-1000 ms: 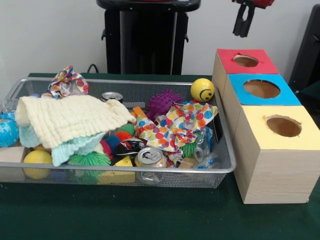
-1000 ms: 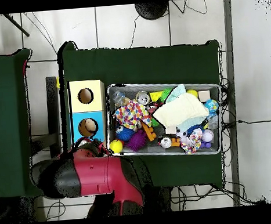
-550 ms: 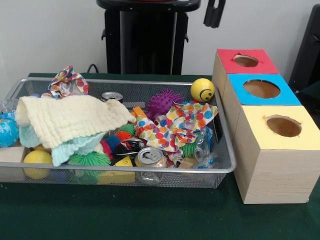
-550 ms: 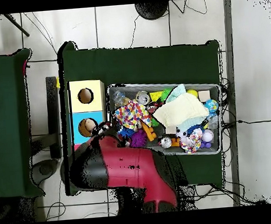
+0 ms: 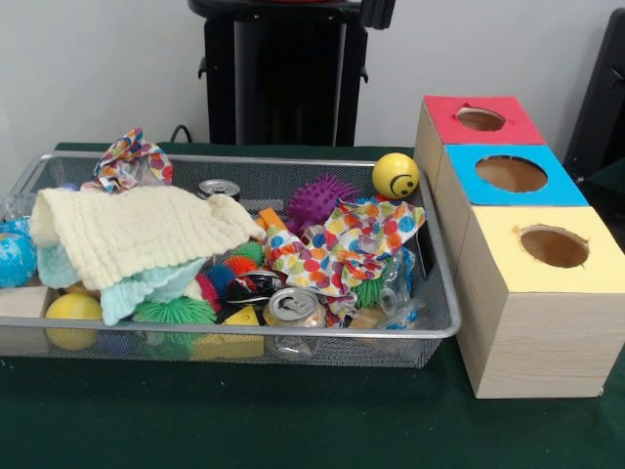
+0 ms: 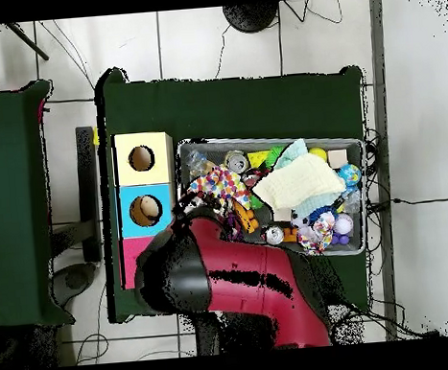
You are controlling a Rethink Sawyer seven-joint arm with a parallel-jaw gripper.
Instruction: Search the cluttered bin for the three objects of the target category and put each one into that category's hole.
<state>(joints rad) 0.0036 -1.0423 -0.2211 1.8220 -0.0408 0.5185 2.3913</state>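
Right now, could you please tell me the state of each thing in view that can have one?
Wire mesh bin: full, cluttered.
Cream waffle-knit cloth: crumpled, draped over toys.
Silver drink can: lying in the bin's near side, top facing the camera.
Yellow smiley ball: resting in the bin's far corner.
Red-topped, blue-topped and yellow-topped wooden boxes: holes unblocked.

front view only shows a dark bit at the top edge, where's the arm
observer: In the overhead view the arm lies across the bin, over its corner next to the red box.
operator: anything hidden behind the cream cloth
observer: Yes, a pale purple ball sits in the bin corner beyond the cream cloth.
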